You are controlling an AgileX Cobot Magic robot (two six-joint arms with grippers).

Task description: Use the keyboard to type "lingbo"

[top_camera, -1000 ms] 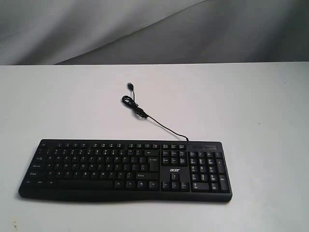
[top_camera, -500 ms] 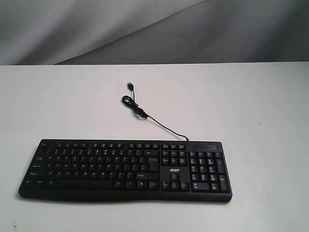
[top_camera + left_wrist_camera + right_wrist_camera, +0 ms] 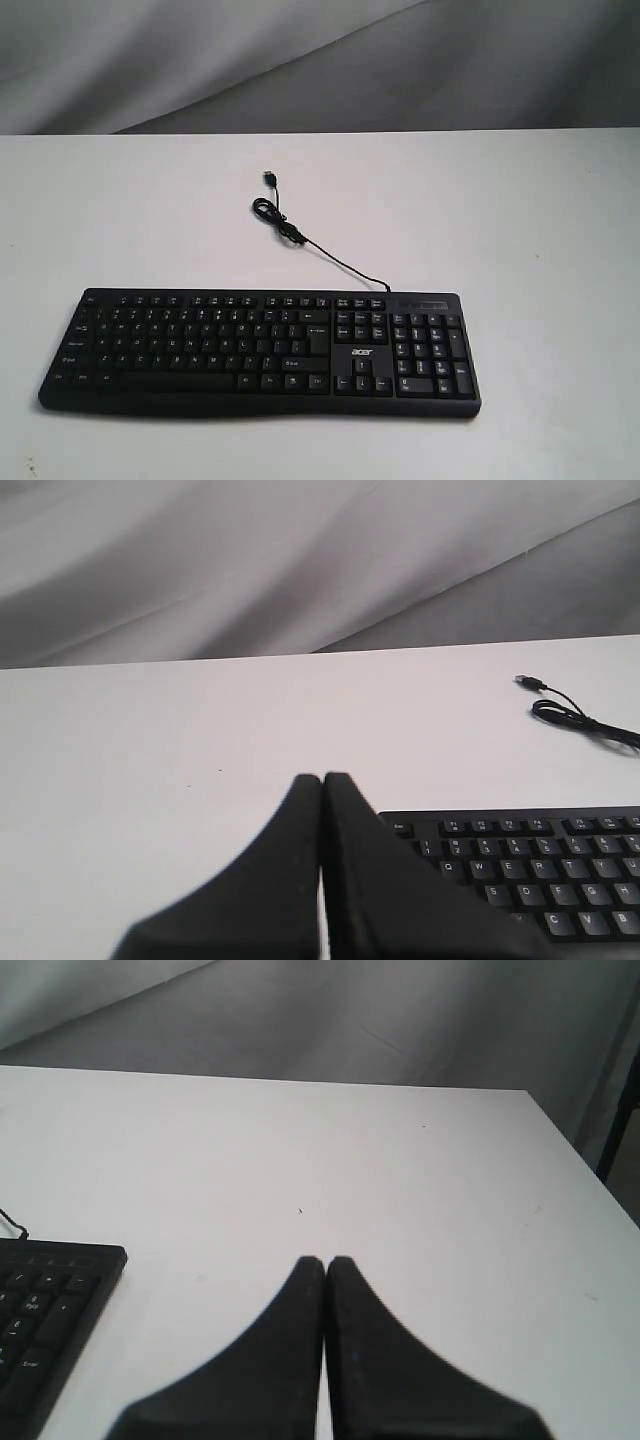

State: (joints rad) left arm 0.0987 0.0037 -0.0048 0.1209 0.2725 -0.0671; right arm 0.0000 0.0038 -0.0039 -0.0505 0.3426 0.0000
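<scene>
Acer keyboard (image 3: 260, 350) lies flat on the white table (image 3: 550, 200), lower centre of the exterior frame. Left gripper (image 3: 322, 778) and right gripper (image 3: 325, 1260) hold fingers pressed together, empty, presumably forming narrow key-pressing tips; no key touched.

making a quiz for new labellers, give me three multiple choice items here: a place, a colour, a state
1. Where is the USB plug?
A. on the table, apart from the keyboard
B. on the keys
C. under the keyboard

2. What colour is the keyboard?
A. white
B. black
C. red

3. How are the left gripper and right gripper?
A. wide open
B. shut, empty
C. shut on a pen

Answers: 1 A, it lies on bare table; 2 B, case and keys are black; 3 B, each wrist view shows jaws pressed together, nothing between.
</scene>
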